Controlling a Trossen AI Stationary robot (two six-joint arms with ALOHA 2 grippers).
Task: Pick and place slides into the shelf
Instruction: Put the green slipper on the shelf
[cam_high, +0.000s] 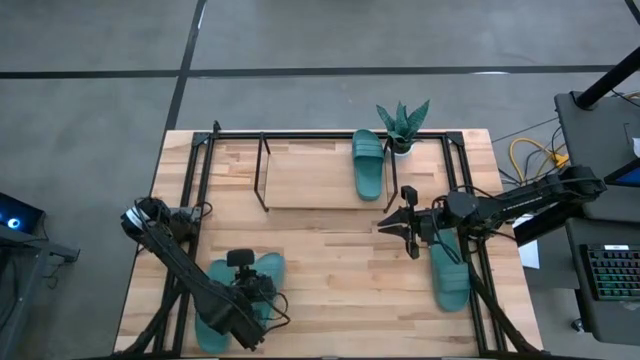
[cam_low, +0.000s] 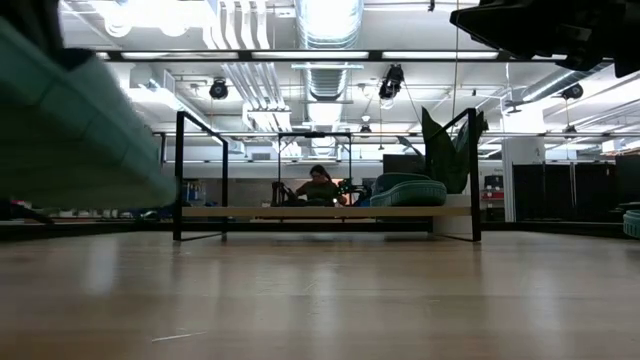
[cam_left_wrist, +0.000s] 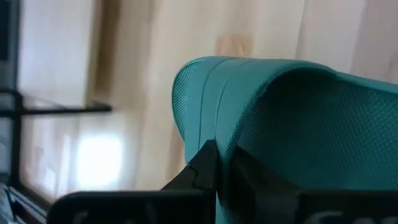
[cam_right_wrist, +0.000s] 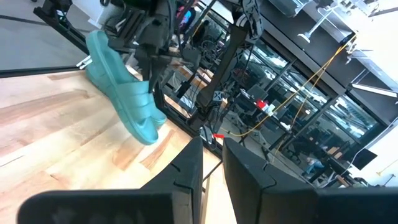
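Observation:
One teal slide (cam_high: 368, 163) lies on the right part of the shelf's wood board (cam_high: 300, 175); it also shows in the low view (cam_low: 405, 190). Another slide (cam_high: 450, 272) lies flat on the table at the right, partly under my right arm. My left gripper (cam_high: 245, 290), near the front left, is shut on a third slide (cam_right_wrist: 121, 84), lifted off the table. More teal (cam_high: 212, 328) shows under that arm; it is a separate slide. My right gripper (cam_right_wrist: 211, 155) is shut and empty above the table, in front of the shelf's right end. My left gripper holds the slide by a thin edge, most likely of the strap (cam_left_wrist: 323, 87), with one dark finger (cam_left_wrist: 202, 168) on each side of it. The fingers come from above. The slide hangs slanted, its low end (cam_right_wrist: 148, 129) clear of the table.
A spiky green potted plant (cam_high: 402, 125) stands at the shelf's far right corner. Black frame rods (cam_high: 195, 190) run along the table's left and right sides. Bare wood (cam_high: 320, 270) lies between the two arms. A person (cam_low: 318, 185) sits in the room behind the shelf.

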